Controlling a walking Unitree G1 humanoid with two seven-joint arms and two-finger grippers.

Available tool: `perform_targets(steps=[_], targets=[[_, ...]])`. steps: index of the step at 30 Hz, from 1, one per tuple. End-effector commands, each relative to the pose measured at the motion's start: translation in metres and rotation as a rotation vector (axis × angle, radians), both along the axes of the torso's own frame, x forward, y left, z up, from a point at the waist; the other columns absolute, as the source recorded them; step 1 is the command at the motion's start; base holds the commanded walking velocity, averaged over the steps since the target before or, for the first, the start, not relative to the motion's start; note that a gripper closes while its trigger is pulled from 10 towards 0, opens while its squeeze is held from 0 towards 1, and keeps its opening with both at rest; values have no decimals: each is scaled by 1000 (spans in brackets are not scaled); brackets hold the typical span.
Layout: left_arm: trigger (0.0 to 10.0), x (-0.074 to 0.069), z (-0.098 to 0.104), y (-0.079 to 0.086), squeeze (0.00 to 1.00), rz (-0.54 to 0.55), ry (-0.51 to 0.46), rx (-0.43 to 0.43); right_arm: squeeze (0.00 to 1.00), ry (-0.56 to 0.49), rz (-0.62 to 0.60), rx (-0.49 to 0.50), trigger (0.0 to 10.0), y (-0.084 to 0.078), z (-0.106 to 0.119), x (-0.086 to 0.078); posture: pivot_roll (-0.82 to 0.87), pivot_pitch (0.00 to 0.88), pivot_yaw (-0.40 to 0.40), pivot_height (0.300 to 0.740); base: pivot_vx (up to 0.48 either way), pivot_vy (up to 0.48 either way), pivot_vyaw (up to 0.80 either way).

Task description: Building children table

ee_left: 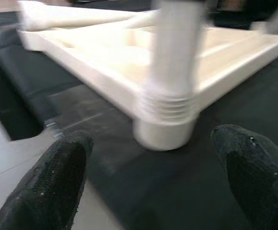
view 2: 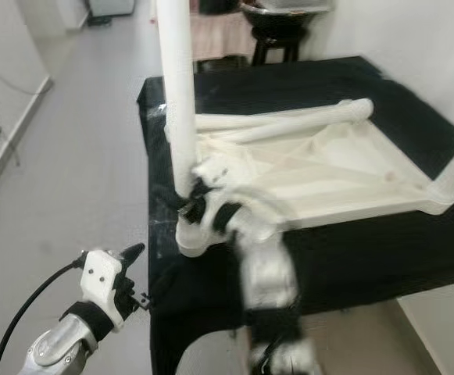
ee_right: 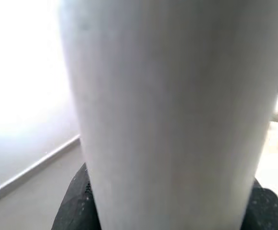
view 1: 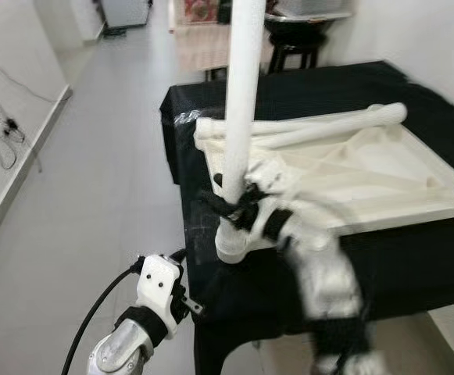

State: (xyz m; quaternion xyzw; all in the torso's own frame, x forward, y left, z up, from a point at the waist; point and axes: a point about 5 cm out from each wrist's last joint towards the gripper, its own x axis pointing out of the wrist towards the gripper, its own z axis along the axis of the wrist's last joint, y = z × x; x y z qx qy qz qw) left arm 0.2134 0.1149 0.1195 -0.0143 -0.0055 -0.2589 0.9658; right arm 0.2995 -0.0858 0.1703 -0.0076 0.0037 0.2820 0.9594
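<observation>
Item 1: white plastic table top, lying upside down on a black-draped stand, ribbed underside up so that its corner sockets face upward for the legs.

Item 2: upright white leg, standing vertical in the near corner socket at the stand's front-left corner. The threaded collar just above the socket, seen from the left wrist, suggests the leg is being screwed or pressed home; how fully it is seated cannot be told.

Item 3: 2 loose legs, lying across the far side of the underside, apparently parked there within reach for later corners.

Item 4: right gripper, blurred, its black fingers clamped around the upright leg low down, just above the socket. Holding low likely gives the most control over alignment. In its wrist view the leg sits tight between the fingers.

Item 5: left gripper, below and to the left of the stand's corner, apart from the table. Fingers spread wide and empty, pointed at the socket, probably ready to steady it.

Status, by judgement: 2 legs in place or nearly so; remaining corners not yet fitted.
</observation>
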Motion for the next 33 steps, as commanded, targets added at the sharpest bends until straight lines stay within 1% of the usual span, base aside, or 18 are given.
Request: perform_targets(steps=[1, 5, 6, 9, 10, 11, 15, 16, 18, 19, 25, 26, 27, 28, 29, 30, 31, 33], targets=[[10000, 1, -3, 5, 0, 5, 17, 13, 0, 176, -48, -13, 0, -4, -34, -4, -20, 110, 30, 740, 0, 0, 0], [10000, 3, -3, 7, 0, 10, 17, 15, 0, 174, -38, -30, 0, -7, -31, 7, -7, 102, 23, 740, 0, 0, 0], [10000, 3, -3, 8, 0, 19, 15, 18, 0, 175, -10, -46, 10000, -5, -28, 9, -1, 103, 22, 740, 0, 0, 0], [10000, 3, -3, 8, 0, 26, 14, 20, 0, 178, 9, -55, 10000, -3, -26, 10, -1, 103, 22, 740, 0, 0, 0], [10000, 4, -3, 9, 0, 31, 12, 21, 831, 170, 42, -42, 10000, -1, -20, 12, 2, 97, 19, 740, 0, 0, 0], [10000, 5, -4, 9, 0, 33, 12, 21, 1000, 152, 141, -14, 10000, 4, -13, 15, 5, 90, 19, 740, 0, 0, 0], [10000, 7, -3, 8, 0, 28, 4, 28, 969, 42, 418, 24, 10000, 12, 13, 22, 7, 80, 19, 740, 0, 0, 0], [10000, 8, -3, 8, 0, 27, 0, 31, 267, 1, 568, 18, 10000, 14, 23, 22, 12, 74, 20, 740, 0, 0, 0], [10000, 8, -3, 8, 0, 27, 0, 31, 267, 1, 568, 18, 10000, 14, 23, 22, 12, 74, 20, 740, 0, 0, 0], [10000, 9, -4, 8, 0, 26, -3, 33, 0, -20, 689, -19, 10000, 13, 27, 24, 18, 68, 17, 740, 0, 0, 0], [10000, 9, -3, 7, 0, 23, -8, 23, 0, 47, 855, -115, 10000, 12, 17, 34, 45, 55, 6, 740, 0, 0, 0], [7098, 9, -3, 7, 0, 25, -11, 14, 0, 85, 886, -149, 10000, 11, 13, 40, 49, 50, 6, 740, 0, 0, 0], [7098, 9, -3, 7, 0, 25, -11, 14, 0, 85, 886, -149, 10000, 11, 13, 40, 49, 50, 6, 740, 0, 0, 0], [0, 7, -2, 7, 0, 22, -20, 11, 0, 117, 901, -150, 9608, 12, 12, 46, 53, 48, 4, 740, 0, 0, 0], [0, 7, -2, 7, 0, 22, -20, 11, 0, 117, 901, -150, 9608, 12, 12, 46, 53, 48, 4, 740, 0, 0, 0], [0, 6, -1, 6, 0, 22, -27, 9, 0, 142, 897, -135, 3294, 12, 13, 51, 57, 44, 3, 740, 0, 0, 0], [0, 5, 0, 6, 0, 20, -32, 7, 0, 157, 887, -120, 0, 11, 14, 55, 57, 44, 3, 740, 0, 0, 0], [0, 5, 0, 6, 0, 20, -32, 7, 0, 157, 887, -120, 0, 11, 14, 55, 57, 44, 3, 740, 0, 0, 0]])
